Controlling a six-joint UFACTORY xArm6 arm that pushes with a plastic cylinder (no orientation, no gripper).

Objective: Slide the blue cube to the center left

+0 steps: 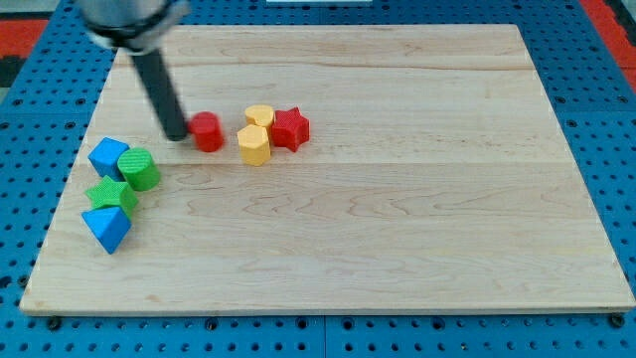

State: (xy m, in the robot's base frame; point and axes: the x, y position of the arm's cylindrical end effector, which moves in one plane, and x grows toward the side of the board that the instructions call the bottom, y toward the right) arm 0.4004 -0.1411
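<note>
Blue cube [108,157]: sits toward the view's left and a bit below my tip, near the left edge of the board, roughly mid-height. Touching the green cylinder on its right side.
My tip [175,134]: bare rod end down on the wood, nothing gripped or carried since it's just a rod. It's parked right against the left side of the red cylinder, looks like touching but can't swear to it.
Rod: dark, leans up toward the view's top left from the tip; the arm body up top is blurry.
Red cylinder [207,131]: just right of the tip, same height.
Yellow blocks [255,144]: two of them, further right of the tip past the red cylinder, one behind the other and touching. Shapes kinda rounded, hard to call exactly.
Red star [290,128]: right of the yellows, touching them, farthest of that row from the tip.
Green cylinder [140,170]: below and slightly left of the tip, closest of the left cluster.
Green star [110,195]: lower left of the tip, under the blue cube.
Blue wedge-ish block [107,228]: lowest of the cluster, well below-left of the tip, tucked against the green star.
Wooden board [397,229]: everything rests on it.
</note>
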